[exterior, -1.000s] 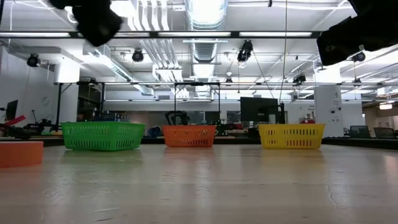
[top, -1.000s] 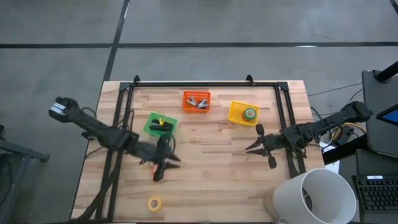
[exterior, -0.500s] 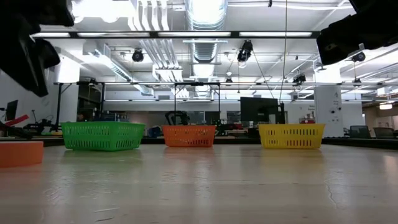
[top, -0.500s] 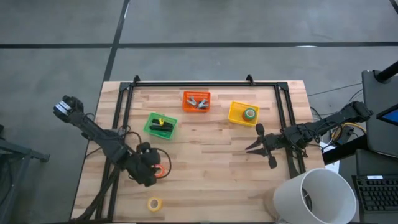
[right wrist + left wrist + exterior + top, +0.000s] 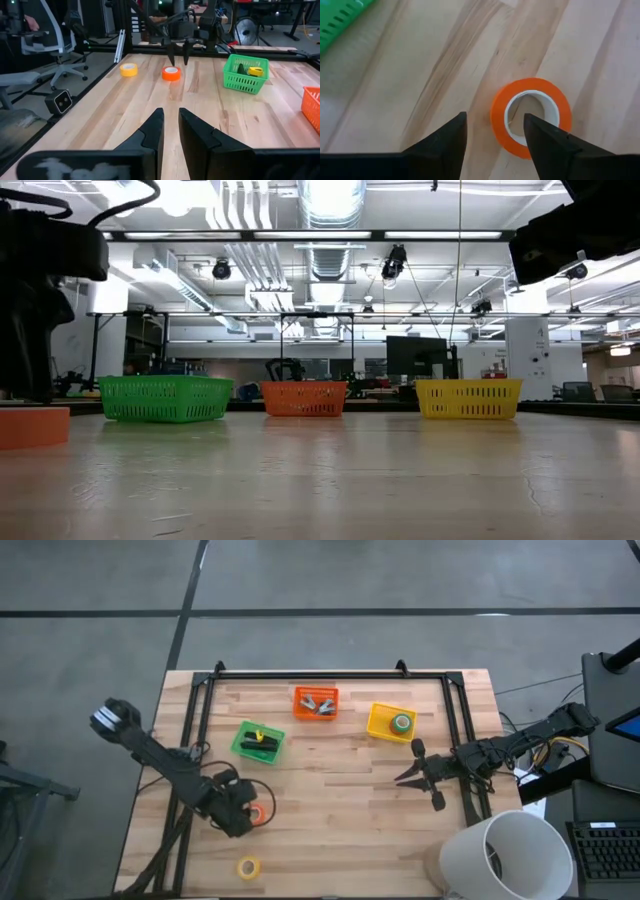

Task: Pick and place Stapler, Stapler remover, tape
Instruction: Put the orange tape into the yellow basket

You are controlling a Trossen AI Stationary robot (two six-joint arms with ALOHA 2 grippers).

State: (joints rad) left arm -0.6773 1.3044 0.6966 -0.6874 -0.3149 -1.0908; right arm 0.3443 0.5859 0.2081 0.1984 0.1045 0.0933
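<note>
While your left gripper [image 5: 492, 132] is hanging spread over the orange tape roll [image 5: 530, 121] near the table's left, gripping nothing; your right gripper [image 5: 411, 768] is waiting right, nearly closed, empty.

Left arm, change over 1 second. The left gripper [image 5: 243, 814], formerly stretched toward the table's middle just below the green basket [image 5: 258, 742], now sits drawn back toward the near-left part of the table, directly over the orange tape roll [image 5: 531, 116]. The roll, hidden under the gripper 1 second ago, shows beside it in the high view and lies flat on the wood. The fingers [image 5: 544, 141] now stand spread, wider than before, with the roll's near rim between them. In the low view, the arm has shifted to the left edge.
</note>
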